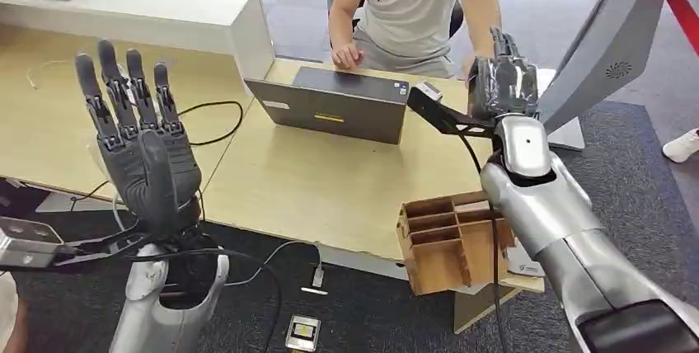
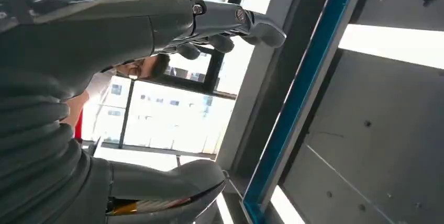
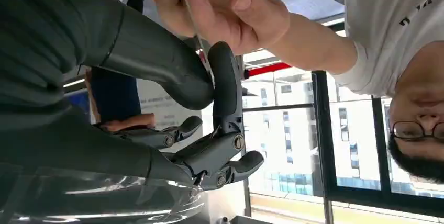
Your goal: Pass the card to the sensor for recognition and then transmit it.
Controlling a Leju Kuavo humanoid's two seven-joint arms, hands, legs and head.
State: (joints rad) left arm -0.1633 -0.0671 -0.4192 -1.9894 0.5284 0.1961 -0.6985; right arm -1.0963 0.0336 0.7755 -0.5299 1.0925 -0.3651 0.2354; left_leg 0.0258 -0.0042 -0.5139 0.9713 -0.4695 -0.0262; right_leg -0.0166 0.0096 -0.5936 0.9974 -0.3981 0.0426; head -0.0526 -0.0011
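Thin, stiff card (image 3: 195,35), pinched edge-on by right hand (image 3: 209,93) and person's hand (image 3: 220,9), looks slippery; left hand (image 1: 140,147) spread wide

Matt pale wood-grain laminate on the table (image 1: 330,188); smooth brown wood or fibreboard in the divided box (image 1: 445,237) at its edge. Brushed, dull grey metal on the laptop lid (image 1: 330,110), soft light cotton on the person's T-shirt (image 1: 408,2). Dark matt plastic over the left hand (image 1: 140,151) and the right hand (image 1: 503,81), satin silver shell on the right forearm (image 1: 544,204), coarse dark carpet (image 1: 635,171) below.
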